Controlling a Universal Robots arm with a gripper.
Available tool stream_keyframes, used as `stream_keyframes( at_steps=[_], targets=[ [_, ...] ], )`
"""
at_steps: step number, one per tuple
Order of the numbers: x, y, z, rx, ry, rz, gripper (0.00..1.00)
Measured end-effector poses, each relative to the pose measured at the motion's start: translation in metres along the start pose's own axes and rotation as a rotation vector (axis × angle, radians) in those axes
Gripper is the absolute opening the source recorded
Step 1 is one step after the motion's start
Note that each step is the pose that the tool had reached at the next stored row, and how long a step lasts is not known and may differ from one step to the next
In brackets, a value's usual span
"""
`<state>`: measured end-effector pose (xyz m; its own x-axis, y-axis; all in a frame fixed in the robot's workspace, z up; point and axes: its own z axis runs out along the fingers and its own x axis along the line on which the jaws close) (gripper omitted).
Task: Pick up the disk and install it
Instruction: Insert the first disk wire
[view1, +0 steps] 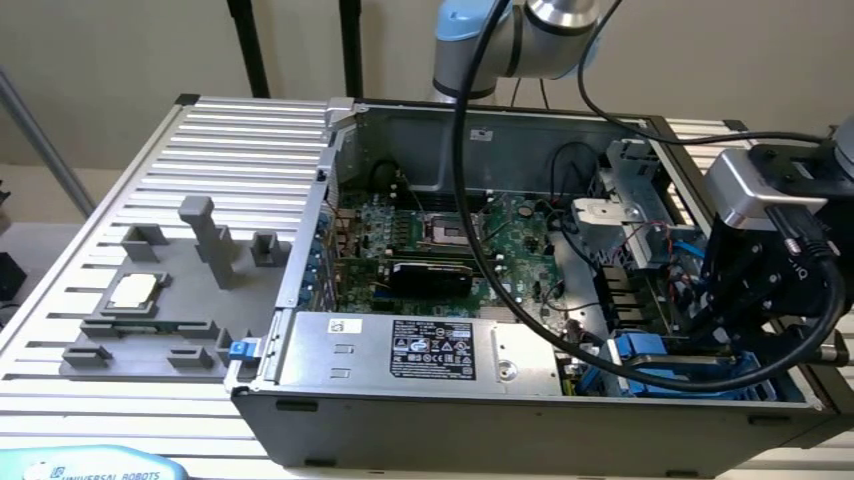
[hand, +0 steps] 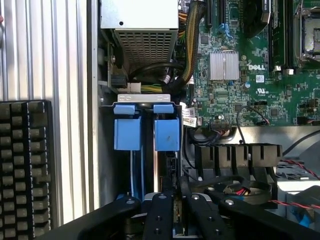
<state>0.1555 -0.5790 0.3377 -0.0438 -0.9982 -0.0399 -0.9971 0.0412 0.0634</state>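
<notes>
In the exterior view, the words "UNIVERSAL ROBOTS" stand on a light blue part (view1: 94, 468) at the lower edge. The open computer case (view1: 287, 300) lies on the slatted tabletop (view1: 240, 140). Inside it are a green motherboard (view1: 427, 235) and a grey power supply (view1: 340, 350); the writing on its black label (view1: 441, 350) is too small to read. The hand (view1: 721, 335) reaches down into the drive bay (view1: 667, 365), at the corner of the case on the exterior view's right.

In the wrist view, "DELL" is printed in white on the motherboard. The drive bay holds two blue carriers side by side. The disk (hand: 166, 134) is the one nearer to the motherboard and stands on edge in its slot, beside the other carrier (hand: 127, 132). The hand is almost closed, and its fingers (hand: 159, 217) press on both sides of the disk's thin edge.
</notes>
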Motion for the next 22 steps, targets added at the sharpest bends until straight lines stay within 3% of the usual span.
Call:
stream_keyframes(
  at_steps=[9, 11, 12, 13, 22],
  targets=[
    [0.0, -0.0004, 0.0025, 0.0, 0.0003, 0.0, 0.16],
    [0.0, -0.0004, 0.0017, 0.0001, -0.0025, 0.0, 0.18],
    [0.0, -0.0002, -0.0014, -0.0001, -0.0014, 0.0, 0.18],
    [0.0, 0.0001, -0.0062, 0.0001, 0.0004, 0.0, 0.24],
    [-0.002, 0.0037, -0.0466, 0.0001, 0.0002, 0.0, 0.24]
  ],
)
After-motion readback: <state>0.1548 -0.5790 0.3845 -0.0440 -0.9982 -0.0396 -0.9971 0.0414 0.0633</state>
